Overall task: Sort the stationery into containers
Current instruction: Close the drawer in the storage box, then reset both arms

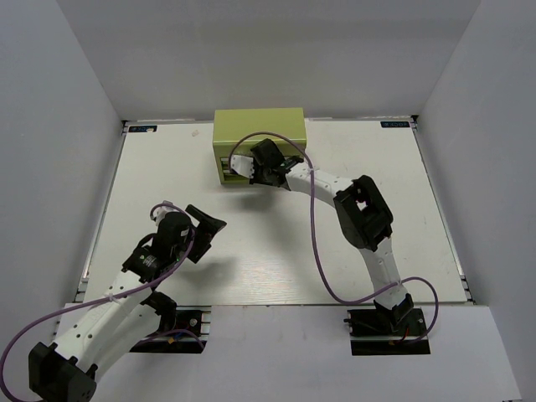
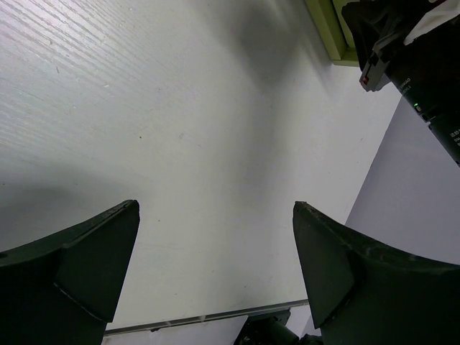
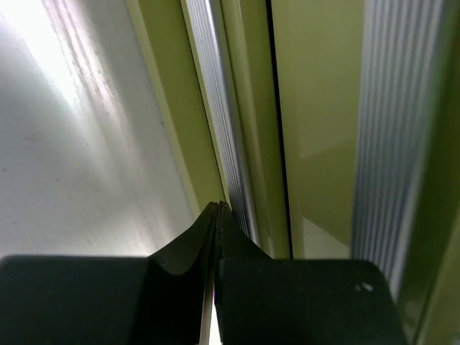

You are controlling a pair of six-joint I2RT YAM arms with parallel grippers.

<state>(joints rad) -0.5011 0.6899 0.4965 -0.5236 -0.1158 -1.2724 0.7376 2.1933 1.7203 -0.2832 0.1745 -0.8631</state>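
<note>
The right gripper (image 3: pixel 218 205) is closed completely, its two fingertips pressed together with nothing between them, and the tips stand right at the lower edge of a pale ribbed handle strip (image 3: pixel 226 129) on the front of the yellow-green cabinet (image 1: pixel 258 126); whether they touch the strip I cannot tell. The left gripper (image 2: pixel 215 208) is wide open and empty, and it hangs above a bare part of the table (image 1: pixel 167 184), well apart from the cabinet. The cabinet stands at the far middle of the table, and its drawer (image 3: pixel 316 108) looks shut or almost shut (only a thin dark line shows beside the front). No pens are visible in any view, so I cannot say where they lie. I judge that the cabinet is stiff sheet metal and rather heavy beside the pens, so it should not bend, but it may slide on the smooth table if the drawer is pulled hard. The best place to take hold seems to be the handle strip, by hooking its narrow lip or pinching it, because the flat painted front gives no grip.
</note>
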